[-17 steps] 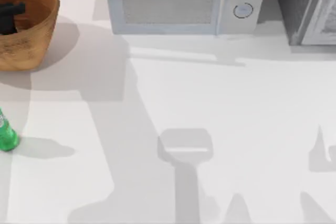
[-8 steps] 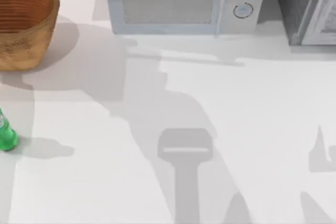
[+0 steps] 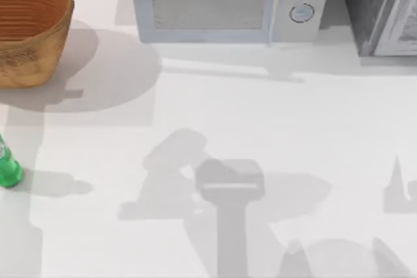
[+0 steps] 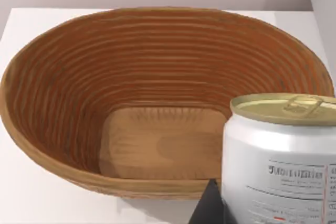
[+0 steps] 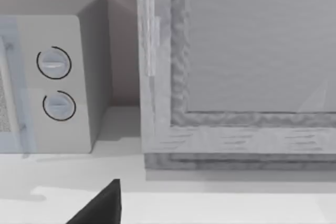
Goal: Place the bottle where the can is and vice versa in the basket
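- The can (image 4: 281, 156) is close up in my left wrist view, upright, white with small print and a dull gold top with its pull tab, raised in front of the basket's near rim.
- A dark fingertip (image 4: 207, 208) of my left gripper shows just beside the can's lower side; I appear to be pinching the can, though the contact itself is cut off at the picture's edge.
- The basket (image 3: 32, 37) stands at the far left corner of the table in the top view, its woven walls flaring upward; from my left wrist its flat inner floor (image 4: 157, 142) lies bare.
- The bottle (image 3: 8, 168) stands upright on the table (image 3: 260, 115) at the left edge, nearer than the basket and well apart from it, half cut off by the picture's border.
- A microwave (image 3: 225, 1) sits along the back of the table, with a grey cabinet (image 3: 381, 8) to its right.
- My right arm is off to the right, facing the microwave's two dials (image 5: 55, 85) and the cabinet; one dark finger (image 5: 100, 205) is in view, and I cannot tell whether that hand is spread or pressed together.
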You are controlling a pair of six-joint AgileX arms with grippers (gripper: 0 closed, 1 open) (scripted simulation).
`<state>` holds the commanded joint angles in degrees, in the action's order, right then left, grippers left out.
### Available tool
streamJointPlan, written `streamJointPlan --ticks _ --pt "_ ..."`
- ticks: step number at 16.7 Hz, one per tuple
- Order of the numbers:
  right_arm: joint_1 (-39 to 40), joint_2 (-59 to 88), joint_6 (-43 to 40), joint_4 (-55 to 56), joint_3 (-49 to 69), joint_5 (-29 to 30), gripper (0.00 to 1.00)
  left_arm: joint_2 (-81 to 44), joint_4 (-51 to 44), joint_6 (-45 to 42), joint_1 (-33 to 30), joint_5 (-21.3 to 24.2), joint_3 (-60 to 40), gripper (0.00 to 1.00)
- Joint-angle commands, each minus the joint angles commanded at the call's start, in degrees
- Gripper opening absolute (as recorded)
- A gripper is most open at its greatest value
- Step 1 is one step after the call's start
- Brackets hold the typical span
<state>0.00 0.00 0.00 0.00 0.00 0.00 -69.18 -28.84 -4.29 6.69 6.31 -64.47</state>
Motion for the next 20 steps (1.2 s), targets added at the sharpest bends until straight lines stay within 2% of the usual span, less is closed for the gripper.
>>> streamJointPlan --ticks 6,11,15,20 --pt "0.0 0.0 0.0 0.0 0.0 0.0 1.0 37.89 15.67 1.47 -3.8 -3.51 35.07 0.0" --pt "0.0 0.0 0.0 0.0 0.0 0.0 1.0 60.57 25.0 3.21 -5.98 -5.48 56.11 0.0" --pt "0.0 0.0 0.0 0.0 0.0 0.0 1.0 68.64 28.6 4.21 -6.65 -6.25 63.94 0.0" --pt "0.0 0.0 0.0 0.0 0.0 0.0 1.0 69.18 28.84 4.29 -6.69 -6.31 64.47 0.0"
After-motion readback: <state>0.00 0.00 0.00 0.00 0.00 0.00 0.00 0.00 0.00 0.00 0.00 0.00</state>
